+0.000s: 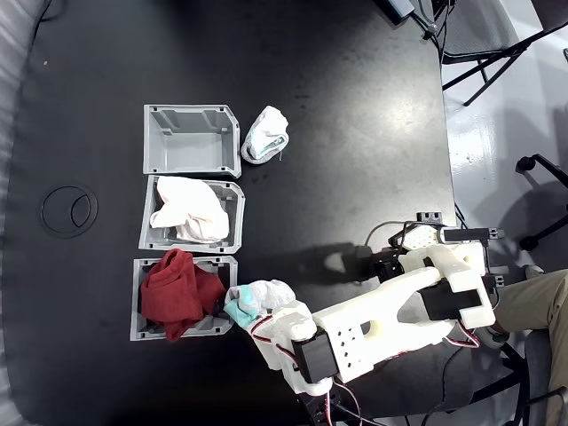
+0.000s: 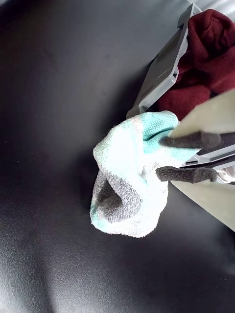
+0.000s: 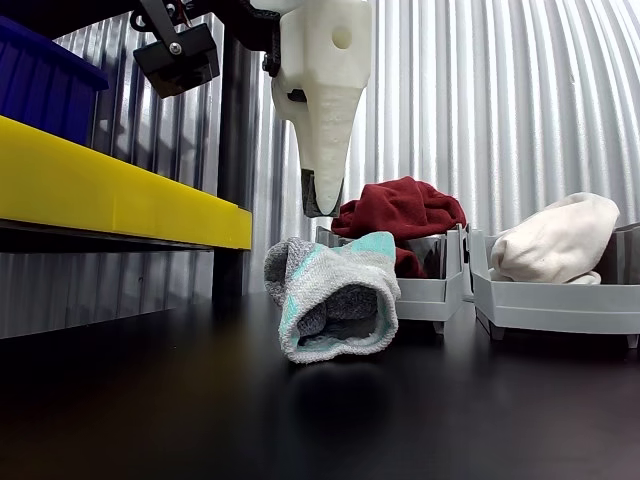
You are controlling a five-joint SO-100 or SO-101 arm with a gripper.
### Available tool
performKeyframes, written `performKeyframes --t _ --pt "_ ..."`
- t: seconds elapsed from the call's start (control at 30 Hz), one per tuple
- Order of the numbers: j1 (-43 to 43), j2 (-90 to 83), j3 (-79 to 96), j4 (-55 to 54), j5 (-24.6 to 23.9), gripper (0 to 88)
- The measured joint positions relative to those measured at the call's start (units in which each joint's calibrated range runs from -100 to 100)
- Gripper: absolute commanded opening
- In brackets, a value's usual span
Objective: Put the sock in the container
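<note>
The black table (image 1: 355,106) carries everything. Three grey bins stand in a row beyond the hand in the fixed view: farthest from it the empty container (image 1: 191,140), between them the bin with white-pinkish cloth (image 1: 232,209), and nearest, just past the fingertips, the bin with red cloth (image 1: 138,302). A smaller folded sock (image 1: 265,133) lies beside the empty container, well apart from the hand.

The sock (image 2: 129,171) sits on the table, touching or almost touching the corner of the red-cloth bin, with its mint patch turned toward the hand. In the wrist view the hand (image 2: 164,157) has its two dark fingers (image 2: 191,141) set narrowly apart, their tips at the sock's teal edge; whether they actually pinch the fabric I cannot tell. In the other view the white finger hangs above and behind the sock.

The risks, as I judge them: the fingers reach only the sock's edge, so a grip there could unroll the ball or slip off during a lift. The nearest bin is the wrong one; the sock could snag on its corner or drop in with the red cloth. The empty container lies farthest away, a long carry over two full bins.
</note>
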Motion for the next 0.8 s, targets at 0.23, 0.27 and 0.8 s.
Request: performKeyframes --t 0.23,0.27,0.8 --pt "0.2 0.0 0.0 2.6 0.0 36.0" --pt "0.5 0.0 0.0 2.7 0.0 37.5" --pt "3.5 0.3 0.0 5.2 0.0 46.3"
